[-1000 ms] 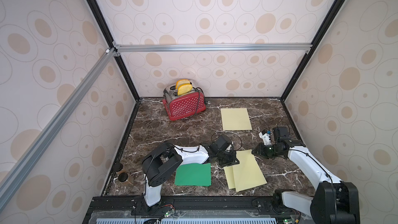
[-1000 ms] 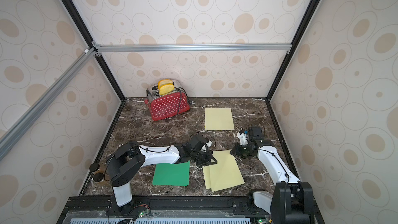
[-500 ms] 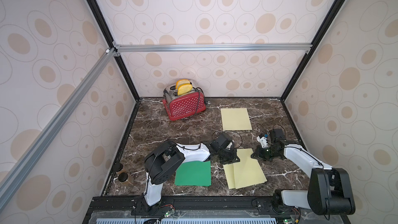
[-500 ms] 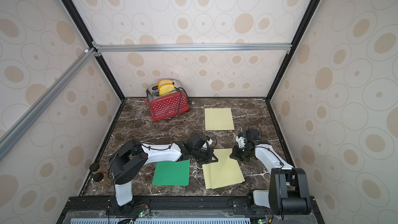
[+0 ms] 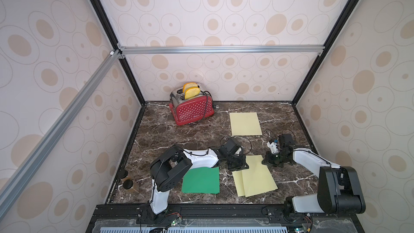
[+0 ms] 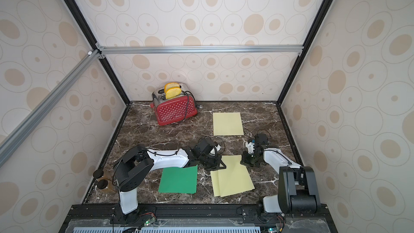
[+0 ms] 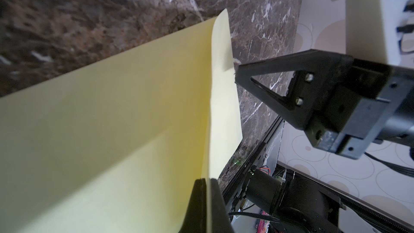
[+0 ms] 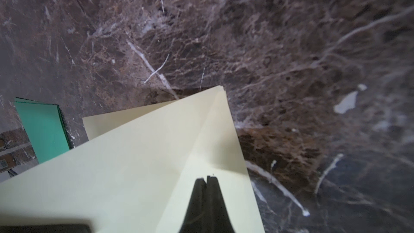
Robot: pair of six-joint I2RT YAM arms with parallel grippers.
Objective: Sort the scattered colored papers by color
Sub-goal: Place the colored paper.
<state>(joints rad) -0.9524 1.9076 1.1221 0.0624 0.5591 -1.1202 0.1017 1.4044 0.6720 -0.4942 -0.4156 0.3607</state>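
The left pincer (image 7: 207,180) is clenched on the far edge of the top cream sheet (image 5: 257,180). The right pincer (image 8: 206,178) pinches that same edge, raised off the surface (image 5: 179,135). This sheet overlaps a second cream sheet (image 5: 238,186) near the front edge, right of middle. The green paper (image 5: 201,180) lies flat left of them. A third cream sheet (image 5: 245,123) lies toward the back edge.

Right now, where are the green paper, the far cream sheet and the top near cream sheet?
green paper (image 5: 200,180): a top view, sheet's centre.
far cream sheet (image 5: 245,123): a top view, sheet's centre.
top near cream sheet (image 5: 257,178): a top view, its bare middle.
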